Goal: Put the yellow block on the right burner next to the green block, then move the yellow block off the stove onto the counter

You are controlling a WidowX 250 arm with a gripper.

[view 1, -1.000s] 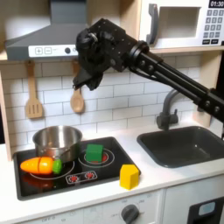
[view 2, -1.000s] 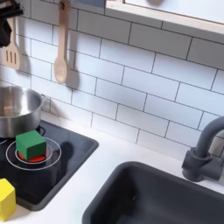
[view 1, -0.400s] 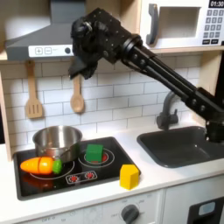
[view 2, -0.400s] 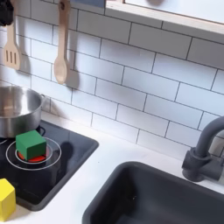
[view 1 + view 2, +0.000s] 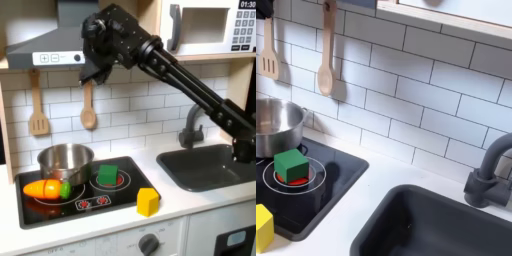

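Fingers of the black gripper (image 5: 88, 74) hang high by the hood; their spacing is unclear. Below, a steel pot (image 5: 64, 160) and toy carrot (image 5: 47, 188) crowd the glossy black stove (image 5: 120, 195). The small yellow block (image 5: 148, 202) lies on the white counter (image 5: 190, 203), far beneath them.

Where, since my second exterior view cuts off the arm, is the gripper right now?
Observer: In the first exterior view the gripper hangs high in front of the range hood, far above the stove.
Operator: Is it carrying the yellow block?
Observer: No. The yellow block sits at the stove's front corner, on the first exterior view's right.
Operator: Anything on the other burner?
Observer: A toy carrot lies there, in front of the pot.
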